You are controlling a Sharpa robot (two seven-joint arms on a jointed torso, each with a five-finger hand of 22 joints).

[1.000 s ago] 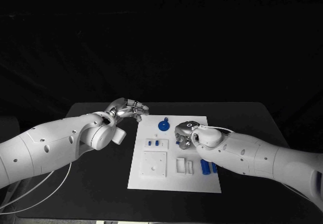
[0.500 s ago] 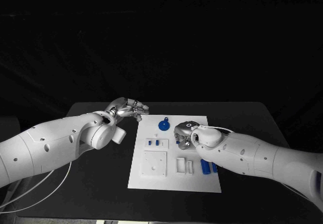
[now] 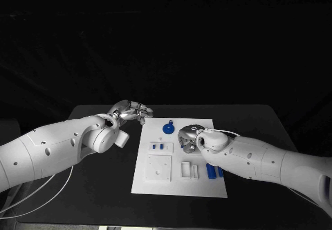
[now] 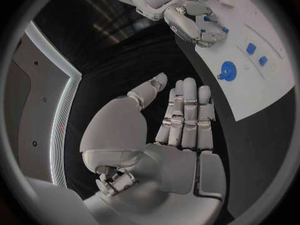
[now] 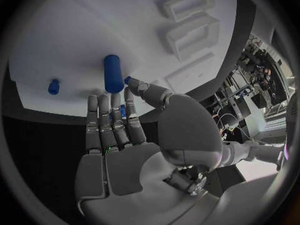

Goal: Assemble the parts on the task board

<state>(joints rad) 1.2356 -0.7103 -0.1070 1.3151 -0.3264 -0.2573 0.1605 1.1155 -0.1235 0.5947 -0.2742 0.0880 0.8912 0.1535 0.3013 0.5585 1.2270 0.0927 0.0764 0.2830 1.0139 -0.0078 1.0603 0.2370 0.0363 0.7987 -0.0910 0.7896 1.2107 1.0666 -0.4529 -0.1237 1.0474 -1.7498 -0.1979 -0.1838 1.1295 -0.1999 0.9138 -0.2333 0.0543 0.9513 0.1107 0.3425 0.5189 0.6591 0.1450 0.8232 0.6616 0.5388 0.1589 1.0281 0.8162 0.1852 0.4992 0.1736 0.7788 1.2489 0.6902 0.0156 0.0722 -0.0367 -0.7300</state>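
The white task board (image 3: 179,163) is seen mid-table. The right hand (image 3: 190,138) is held low over the board's middle, its fingers part open around a small blue part (image 5: 122,111). The left hand (image 3: 131,112) is kept off the board's far left corner, fingers straight and side by side, nothing held. A round blue part (image 3: 168,129) is sitting near the board's far edge, just beside the right hand.

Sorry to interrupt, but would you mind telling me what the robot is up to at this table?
It is assembling small blue parts on the white task board. The right robot hand is down over the middle of the board, with a small blue part between its fingers. The left robot hand hovers off the board's far left corner, holding nothing. A round blue part and a blue cylinder lie on the board.
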